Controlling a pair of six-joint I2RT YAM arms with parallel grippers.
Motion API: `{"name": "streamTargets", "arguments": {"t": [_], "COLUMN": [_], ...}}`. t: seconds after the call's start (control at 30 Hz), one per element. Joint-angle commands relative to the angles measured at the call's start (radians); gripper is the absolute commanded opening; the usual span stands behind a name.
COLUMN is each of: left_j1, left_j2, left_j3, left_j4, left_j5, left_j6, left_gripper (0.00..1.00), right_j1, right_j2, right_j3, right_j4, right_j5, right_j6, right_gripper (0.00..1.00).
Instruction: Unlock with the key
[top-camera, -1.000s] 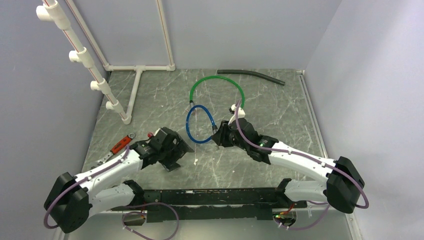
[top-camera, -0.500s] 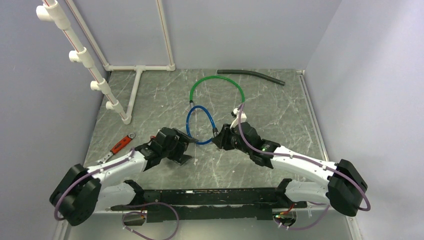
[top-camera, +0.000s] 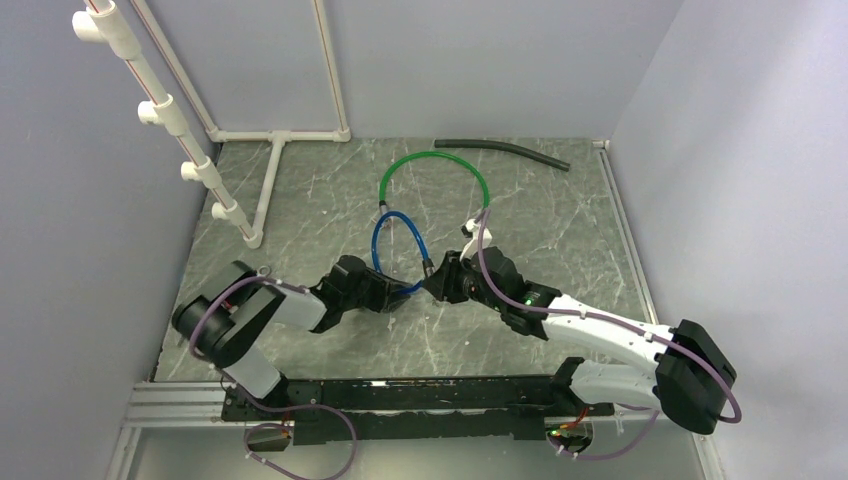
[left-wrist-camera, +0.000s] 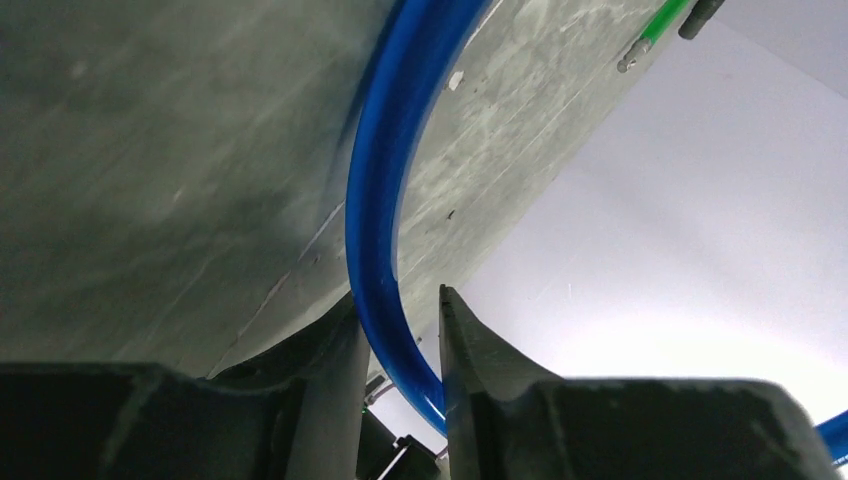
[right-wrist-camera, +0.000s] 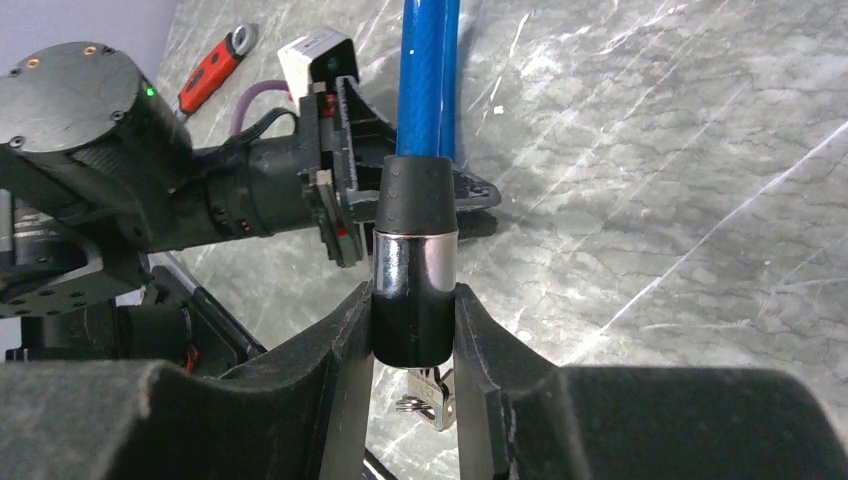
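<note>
The right gripper (right-wrist-camera: 415, 345) is clamped on the lock barrel (right-wrist-camera: 415, 265), axis along the fingers, keys (right-wrist-camera: 425, 400) at its base. The left gripper (left-wrist-camera: 400, 350) straddles the blue cable (left-wrist-camera: 385, 200) near mid-bench, jaws barely parted; grip uncertain.

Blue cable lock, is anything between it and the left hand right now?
Nothing visible. The blue cable already runs between the left hand fingers, and the right hand grips the lock barrel.
</note>
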Motion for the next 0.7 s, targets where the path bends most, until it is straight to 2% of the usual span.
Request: {"name": "streamTargets", "arguments": {"t": [0.0,0.13,0.2,0.37,0.5,0.67], "left_j1": [0.0,0.002,0.013,0.017,0.031,0.038], "left_j2": [0.086,0.113,0.088,-0.112,-0.296,-0.416], "left_j3": [0.013,0.003,0.019,0.035,0.081,0.185], "left_j4": [0.196,0.225,0.123,-0.247,-0.529,-0.791], "left_j5": [0.07,0.066,0.075,-0.088,-0.225,-0.378], "left_j6": [-0.013,0.016,0.062,0.187,0.306,0.526], "left_gripper": [0.33,0.09,0.0,0.0,0.0,0.0], "right_j1": [0.0,0.0,0.0,-0.007,-0.024,-0.052], "right_j2": [-0.037,-0.051,-0.065,-0.11,-0.151,-0.19], "right_j3": [0.005,0.016,0.036,0.105,0.118,0.129], "right_j4": [0.056,0.023,-0.023,-0.169,-0.224,-0.299], "right_j5": [-0.002,0.018,0.047,0.105,0.097,0.139], "right_j6": [-0.015,-0.023,-0.029,-0.063,-0.085,-0.107], "right_gripper": [0.0,0.0,0.0,0.0,0.0,0.0]}}
